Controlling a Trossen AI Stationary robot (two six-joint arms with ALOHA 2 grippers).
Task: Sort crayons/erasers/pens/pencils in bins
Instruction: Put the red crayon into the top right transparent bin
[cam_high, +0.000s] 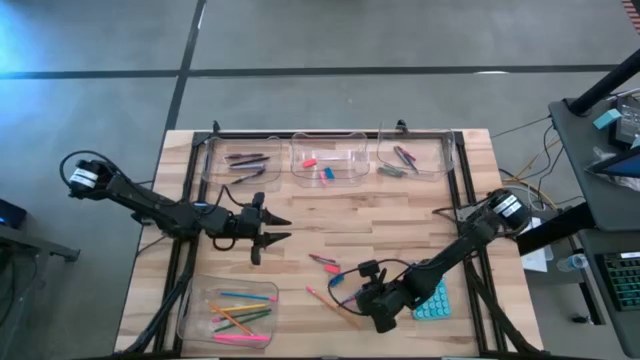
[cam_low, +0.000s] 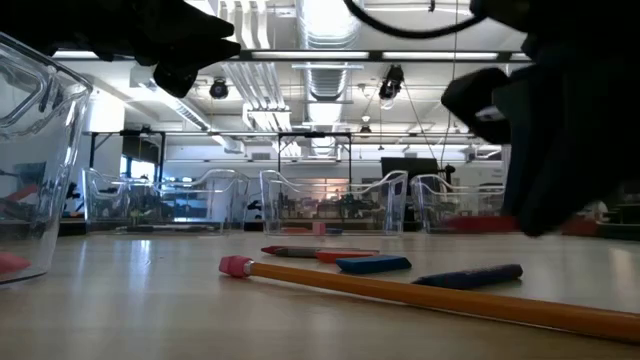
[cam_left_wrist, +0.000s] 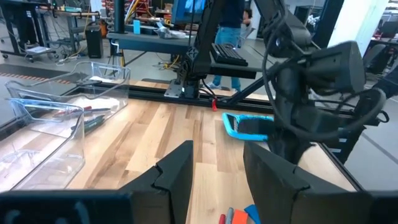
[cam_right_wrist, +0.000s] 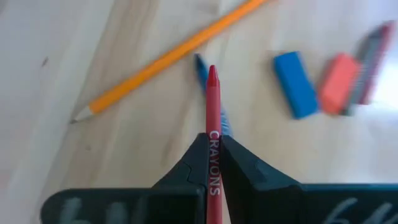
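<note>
Right gripper (cam_right_wrist: 213, 163) has its jaws pinching a red crayon (cam_right_wrist: 212, 106) lengthwise, tip forward, just beside the orange pencil (cam_right_wrist: 168, 57), evidently for carrying to a bin. Left gripper (cam_high: 268, 229) waits, jaws spread, well apart from that pencil.

Red crayon (cam_right_wrist: 212, 124) sits pinched in the right gripper (cam_right_wrist: 212, 152), tip poking forward above the bench. Orange pencil (cam_right_wrist: 168, 59) lies diagonal at eleven o'clock from it; blue eraser (cam_right_wrist: 296, 84) and pink eraser (cam_right_wrist: 337, 83) lie side by side at two o'clock.
</note>
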